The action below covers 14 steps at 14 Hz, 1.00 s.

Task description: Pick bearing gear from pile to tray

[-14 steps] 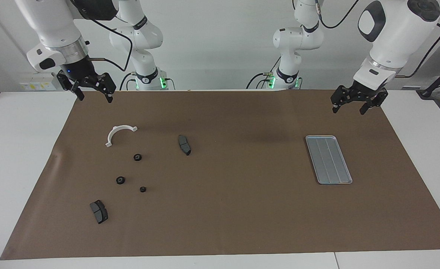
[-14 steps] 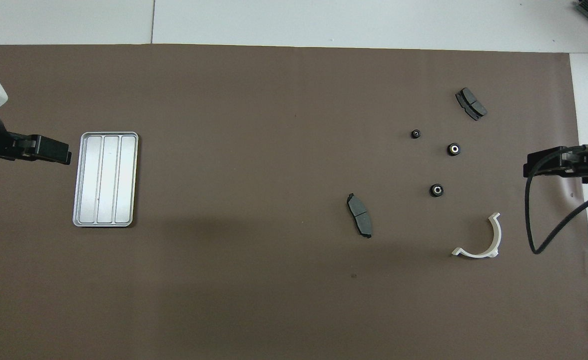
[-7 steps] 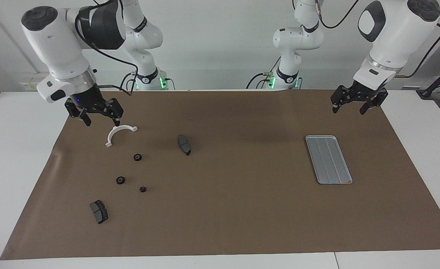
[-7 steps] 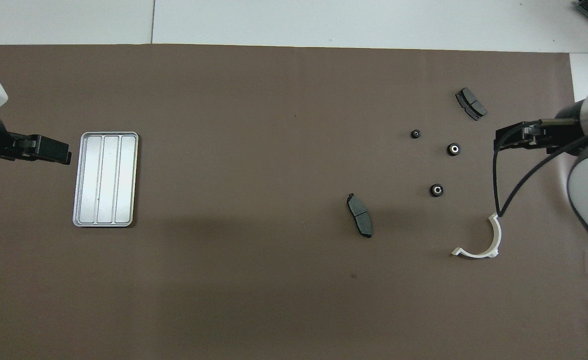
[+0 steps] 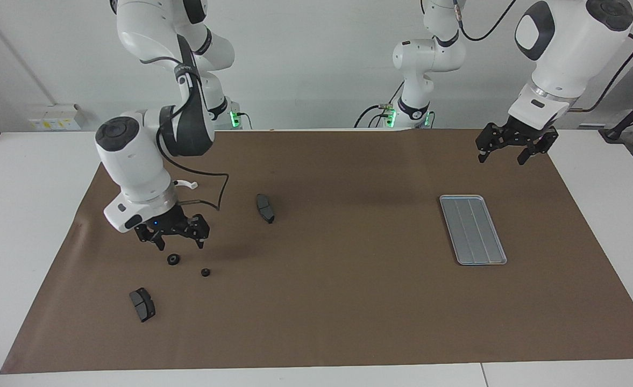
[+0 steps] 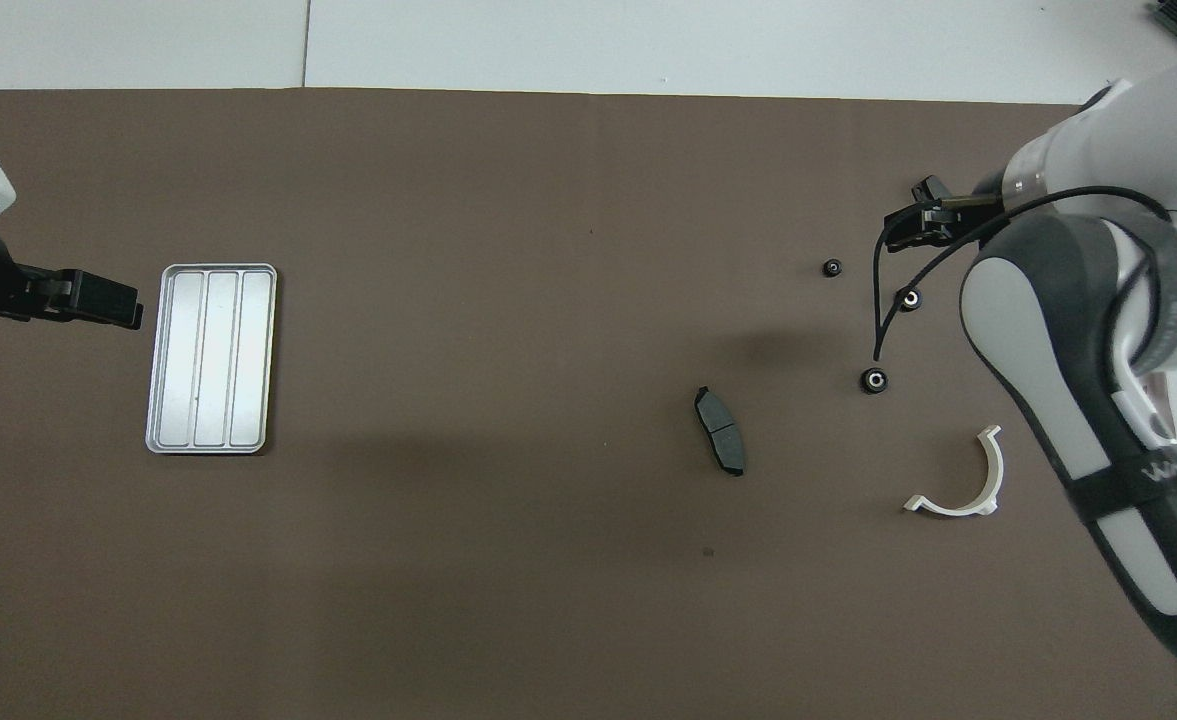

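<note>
tray and small parts | on brown mat | white table

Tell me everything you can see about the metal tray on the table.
The tray is a flat, silver-grey rectangle that looks like metal, with rounded corners, a low raised rim and lengthwise ridges splitting it into three strips. It lies flat on the brown mat toward the left arm's end of the table, away from the scattered parts. Nothing is in it and nothing touches it. The left gripper hangs open in the air near it, not over it.
</note>
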Each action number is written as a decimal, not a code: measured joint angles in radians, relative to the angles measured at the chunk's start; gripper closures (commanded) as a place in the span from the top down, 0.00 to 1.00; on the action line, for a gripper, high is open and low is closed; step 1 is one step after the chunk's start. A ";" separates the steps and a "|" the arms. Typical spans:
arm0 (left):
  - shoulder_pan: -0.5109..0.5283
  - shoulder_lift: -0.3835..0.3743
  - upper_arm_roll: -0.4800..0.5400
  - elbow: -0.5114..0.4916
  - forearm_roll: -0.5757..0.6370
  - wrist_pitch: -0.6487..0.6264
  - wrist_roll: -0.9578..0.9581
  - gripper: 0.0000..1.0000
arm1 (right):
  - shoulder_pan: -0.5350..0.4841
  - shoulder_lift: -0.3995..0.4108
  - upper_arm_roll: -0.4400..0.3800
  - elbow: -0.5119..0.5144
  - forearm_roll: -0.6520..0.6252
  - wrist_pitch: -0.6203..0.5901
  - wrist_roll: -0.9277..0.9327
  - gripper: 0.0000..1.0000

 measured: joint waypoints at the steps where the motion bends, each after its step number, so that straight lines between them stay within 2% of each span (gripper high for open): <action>1: 0.000 0.000 0.000 0.000 0.000 0.000 0.000 1.00 | 0.005 0.024 0.002 0.002 0.000 0.023 -0.002 1.00; 7: 0.000 0.000 0.000 0.000 0.000 0.000 0.000 1.00 | 0.026 0.153 0.004 -0.002 0.000 0.119 -0.046 1.00; 14: 0.000 0.000 0.000 0.000 0.000 0.000 0.000 1.00 | 0.018 0.161 0.004 -0.060 -0.002 0.145 -0.092 1.00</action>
